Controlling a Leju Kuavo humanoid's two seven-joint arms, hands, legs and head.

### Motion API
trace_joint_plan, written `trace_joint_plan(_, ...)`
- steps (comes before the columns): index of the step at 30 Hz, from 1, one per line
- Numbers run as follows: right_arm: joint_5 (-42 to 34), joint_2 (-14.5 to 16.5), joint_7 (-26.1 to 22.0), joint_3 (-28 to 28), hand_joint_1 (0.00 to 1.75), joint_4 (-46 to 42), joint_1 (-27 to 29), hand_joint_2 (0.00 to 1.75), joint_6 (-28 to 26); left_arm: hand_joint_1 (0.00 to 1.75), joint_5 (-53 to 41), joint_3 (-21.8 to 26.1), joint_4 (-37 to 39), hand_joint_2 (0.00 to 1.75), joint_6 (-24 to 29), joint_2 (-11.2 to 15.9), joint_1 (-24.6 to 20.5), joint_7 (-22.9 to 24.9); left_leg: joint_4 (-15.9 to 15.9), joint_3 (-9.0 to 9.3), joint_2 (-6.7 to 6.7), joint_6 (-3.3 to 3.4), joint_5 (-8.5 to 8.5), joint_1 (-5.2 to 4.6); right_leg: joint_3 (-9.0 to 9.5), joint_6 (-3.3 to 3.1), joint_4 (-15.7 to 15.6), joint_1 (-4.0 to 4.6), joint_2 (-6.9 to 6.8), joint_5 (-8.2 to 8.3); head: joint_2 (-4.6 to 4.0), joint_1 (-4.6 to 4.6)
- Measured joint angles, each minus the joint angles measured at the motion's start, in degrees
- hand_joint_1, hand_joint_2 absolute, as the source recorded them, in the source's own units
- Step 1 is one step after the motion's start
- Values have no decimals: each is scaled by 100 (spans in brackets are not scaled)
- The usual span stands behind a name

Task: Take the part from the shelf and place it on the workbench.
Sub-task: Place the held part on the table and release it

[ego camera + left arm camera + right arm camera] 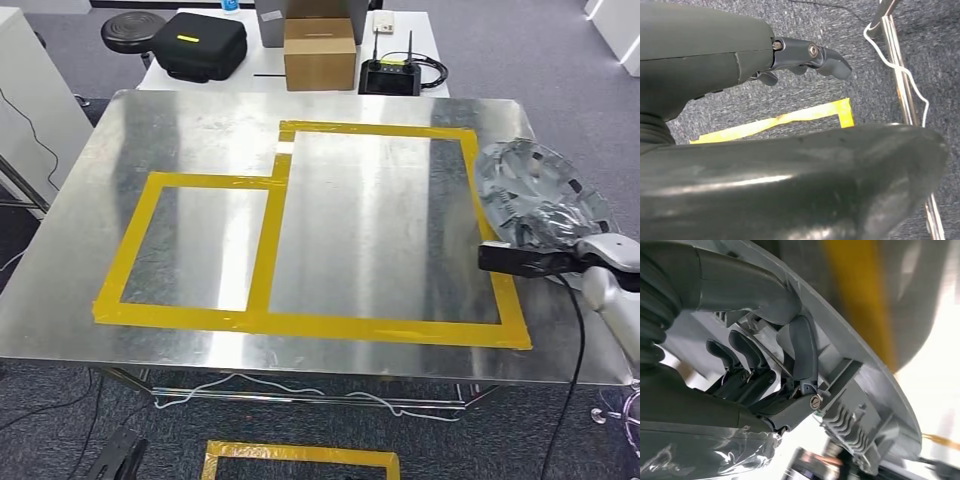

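Observation:
The part (537,180) is a round grey plastic piece held above the right edge of the metal workbench (355,215), partly over the right side of the larger yellow tape rectangle (377,327). My right hand (549,238) grips it from below. In the right wrist view its dark fingers (749,360) curl onto the part's ribbed underside (866,390). My left hand (806,55) hangs low over the carpet, with its fingers apart and nothing in them.
A smaller yellow tape rectangle (151,205) lies on the bench's left half. Behind the bench, a white table carries a cardboard box (319,52), a black case (200,45) and a black device with antennas (390,75). Yellow tape (302,460) marks the floor near the bench frame (900,85).

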Motion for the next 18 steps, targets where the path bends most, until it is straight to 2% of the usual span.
trace_joint_plan(1, 82, 195, 31, 153, 175, 78, -133, 175, 47, 0, 1, -1, 0, 0, 0, -2, -8, 2, 6, 11, -2, -21, -11, 21, 87, 28, -209, -24, -2, 183, 0, 1)
trace_joint_plan(2, 153, 382, 57, 295, 175, 153, -267, 175, 98, 0, 0, -1, 0, 0, 0, -4, -11, 4, 18, 24, -10, -52, -25, 44, 254, 67, -580, -58, -3, 413, 0, 1)
trace_joint_plan(3, 204, 567, 74, 425, 175, 224, -390, 175, 141, 0, -1, -1, -1, 0, 0, 9, -11, 6, 31, 28, -26, -94, -37, 54, 438, 118, -947, -80, 7, 573, 0, 6)
trace_joint_plan(4, 244, 734, 84, 540, 175, 290, -503, 175, 173, 0, -2, -1, 1, 0, -1, 18, -9, 8, 54, 21, -46, -138, -44, 59, 593, 129, -1252, -97, 18, 661, 0, 13)
trace_joint_plan(5, 282, 896, 77, 647, 175, 344, -591, 175, 200, 0, -4, -2, 3, 0, -3, 24, -5, 9, 68, 10, -65, -180, -40, 59, 678, 113, -1418, -100, 30, 677, 0, 5)
trace_joint_plan(6, 317, 1053, 58, 745, 175, 391, -653, 175, 229, 0, -7, -2, 5, 0, -7, 30, 4, 9, 72, -4, -81, -217, -28, 58, 704, 70, -1456, -83, 42, 637, 0, -1)
trace_joint_plan(8, 381, 1366, 26, 930, 175, 458, -712, 175, 288, 0, -16, -4, 9, 0, -14, 15, 19, 10, 75, -15, -89, -274, -30, 83, 701, -62, -1459, -61, 46, 626, 0, -25)
trace_joint_plan(10, 406, 1642, 30, 1086, 175, 522, -737, 175, 316, 0, -25, -11, 11, 0, -19, 5, 17, 10, 301, -123, -79, -329, -178, 101, 716, -168, -1462, -54, 47, 623, 0, -36)
trace_joint_plan(11, 408, 1754, 35, 1148, 175, 553, -745, 175, 318, 0, -28, -15, 13, 0, -20, 1, 14, 11, 598, -271, -74, -353, -328, 103, 723, -208, -1466, -51, 46, 622, 0, -46)
trace_joint_plan(13, 404, 1923, 36, 1245, 175, 610, -756, 175, 318, 0, -28, -18, 13, 0, -20, -5, 17, 11, 1399, -689, -72, -377, -642, 102, 724, -248, -1466, -37, 43, 615, 0, -65)
trace_joint_plan(14, 404, 1982, 28, 1284, 175, 638, -759, 175, 318, 0, -28, -18, 13, 0, -22, -8, 23, 11, 1680, -852, -71, -377, -707, 102, 727, -257, -1466, -30, 41, 613, 0, -68)
trace_joint_plan(15, 410, 2030, 11, 1321, 175, 662, -764, 175, 321, 0, -28, -18, 13, 0, -25, -9, 30, 11, 1761, -920, -71, -367, -663, 102, 731, -262, -1466, -25, 40, 609, 0, -69)
trace_joint_plan(16, 419, 2079, -13, 1358, 175, 683, -771, 175, 329, 0, -28, -18, 13, 0, -32, -7, 36, 10, 1604, -866, -71, -348, -511, 102, 738, -262, -1466, -22, 40, 607, 0, -69)
trace_joint_plan(18, 431, 2198, -64, 1435, 175, 723, -782, 175, 355, 0, -31, -18, 13, 0, -48, -1, 44, 8, 872, -515, -67, -301, -104, 99, 751, -248, -1465, -15, 51, 594, 0, -69)
